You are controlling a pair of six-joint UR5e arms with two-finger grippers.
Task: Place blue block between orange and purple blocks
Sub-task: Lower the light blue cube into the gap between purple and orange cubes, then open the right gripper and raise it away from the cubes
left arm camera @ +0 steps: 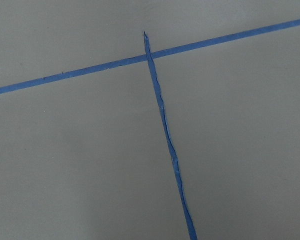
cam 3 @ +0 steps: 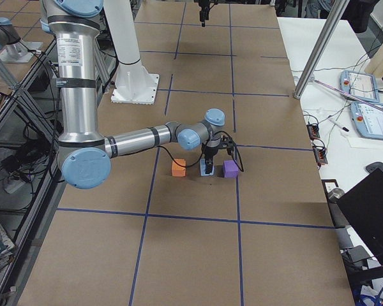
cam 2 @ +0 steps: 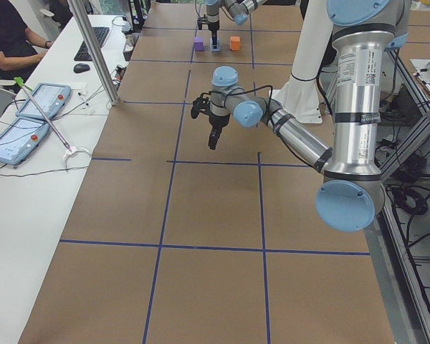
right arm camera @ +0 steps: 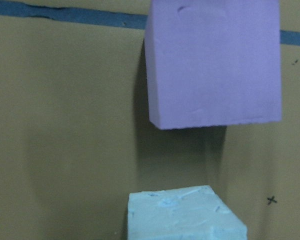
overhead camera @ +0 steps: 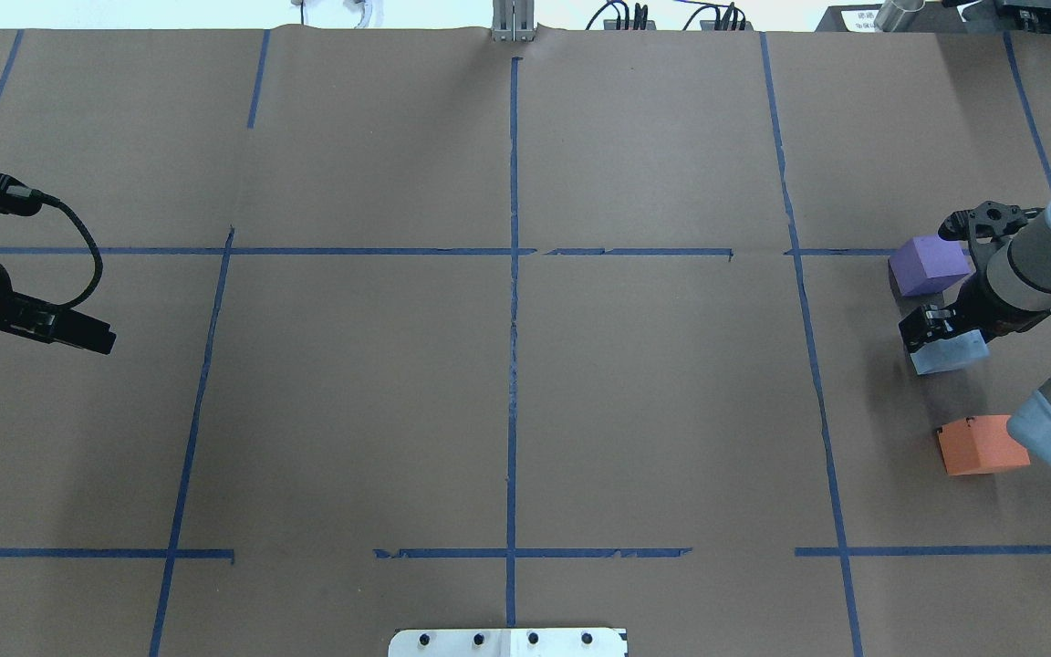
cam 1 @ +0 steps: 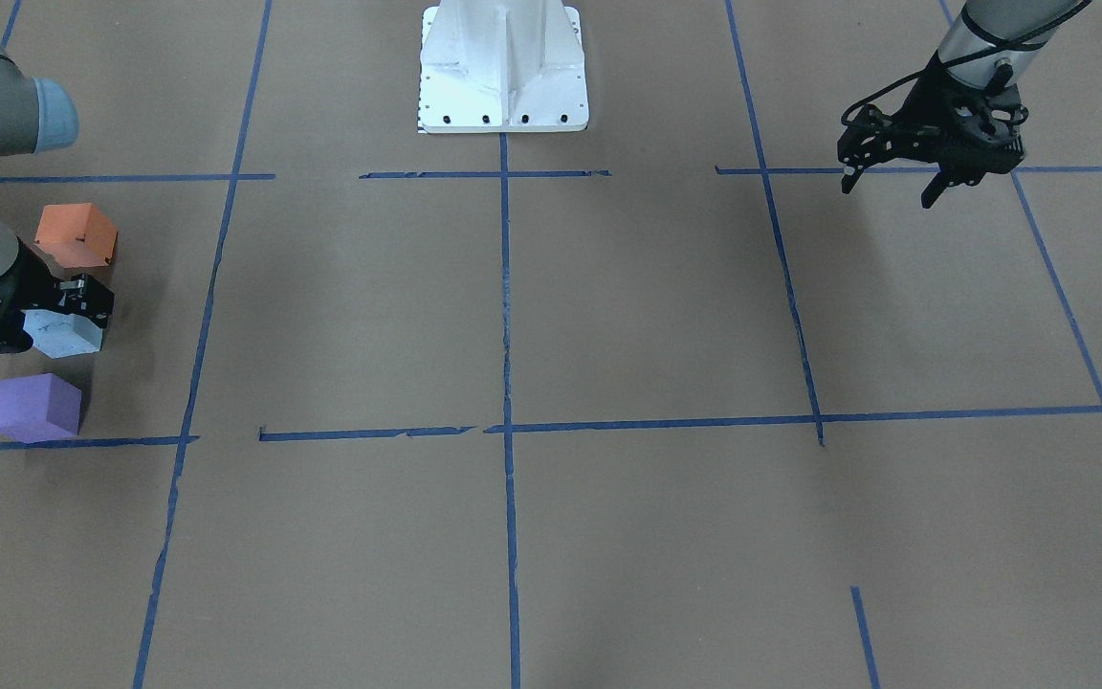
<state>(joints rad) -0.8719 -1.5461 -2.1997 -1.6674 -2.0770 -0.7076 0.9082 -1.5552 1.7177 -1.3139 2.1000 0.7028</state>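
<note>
The light blue block point(cam 1: 58, 335) rests on the brown table between the orange block point(cam 1: 77, 234) and the purple block point(cam 1: 34, 407), roughly in line with them. My right gripper point(cam 1: 68, 311) points down over the blue block point(overhead camera: 950, 354) and is open. In the overhead view the purple block point(overhead camera: 929, 265) is farther from me and the orange block point(overhead camera: 977, 444) is nearer. The right wrist view shows the blue block point(right arm camera: 185, 215) at the bottom and the purple block point(right arm camera: 212, 60) above it. My left gripper point(cam 1: 891, 187) is open and empty, far off at the other end.
The white robot base point(cam 1: 503, 67) stands at the middle of my table edge. Blue tape lines point(cam 1: 505, 306) mark a grid on the brown paper. In the exterior left view, a side table point(cam 2: 29, 179) holds tablets, and an operator point(cam 2: 7, 36) sits there.
</note>
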